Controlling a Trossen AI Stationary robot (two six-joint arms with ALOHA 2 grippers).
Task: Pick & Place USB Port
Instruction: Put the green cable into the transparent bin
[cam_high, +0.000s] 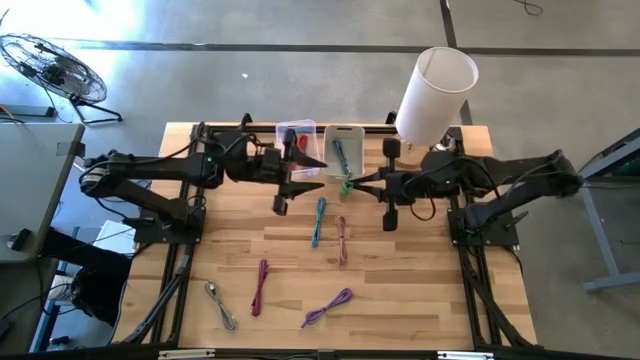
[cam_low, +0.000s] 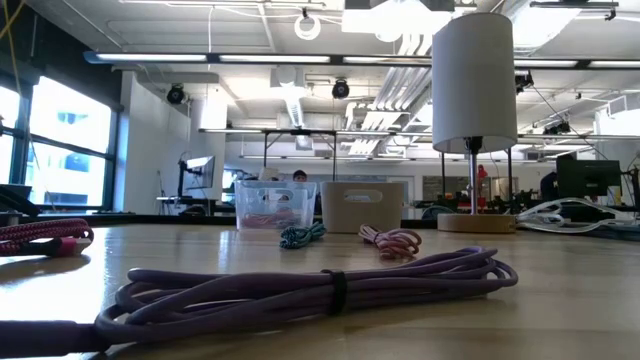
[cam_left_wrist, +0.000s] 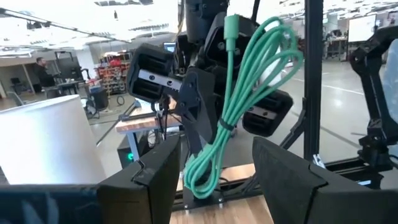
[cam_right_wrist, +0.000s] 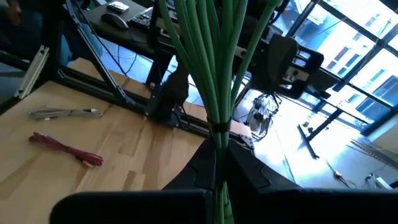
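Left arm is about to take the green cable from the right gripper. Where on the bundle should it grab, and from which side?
Judging by the left wrist view, grip the green cable at or just beside its tie band, where the strands are cinched together. The right gripper holds it shut, hanging between the arms. The open left gripper already faces it, so come straight across, fingers either side.

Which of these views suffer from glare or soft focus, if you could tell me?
Low view: the purple cable up close is soft, and ceiling lights glare behind the white lamp. Right wrist view: bright windows wash out one side, and the green cable blurs close to the lens. High view: glare washes out the floor at the upper left.
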